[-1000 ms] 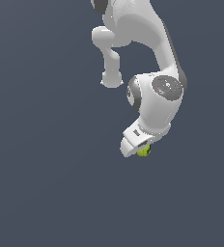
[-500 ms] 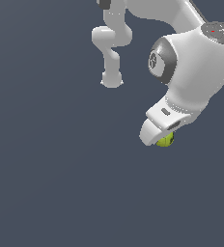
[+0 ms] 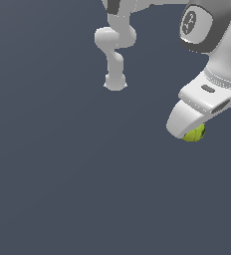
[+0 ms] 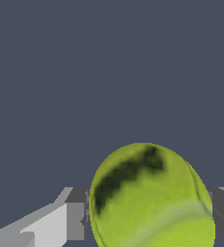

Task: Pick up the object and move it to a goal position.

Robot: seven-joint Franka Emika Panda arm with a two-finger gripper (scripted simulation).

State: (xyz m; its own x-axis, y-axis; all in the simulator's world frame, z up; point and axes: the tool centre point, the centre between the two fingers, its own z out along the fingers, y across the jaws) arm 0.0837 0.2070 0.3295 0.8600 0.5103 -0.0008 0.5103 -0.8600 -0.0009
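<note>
Wrist view: ball clamped between the hand fingers.

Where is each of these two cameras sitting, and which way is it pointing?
Exterior view: off the arm, exact spot unknown; it looks at the white arm against a plain dark grey ground, the gripper on this view's right with the ball peeking out beneath it.
Wrist view: on the wrist, looking out along the gripper; the ball fills the foreground between two fingers, grey ground beyond.
Shared: the yellow-green ball, the gripper closed on it, and the grey ground.
</note>
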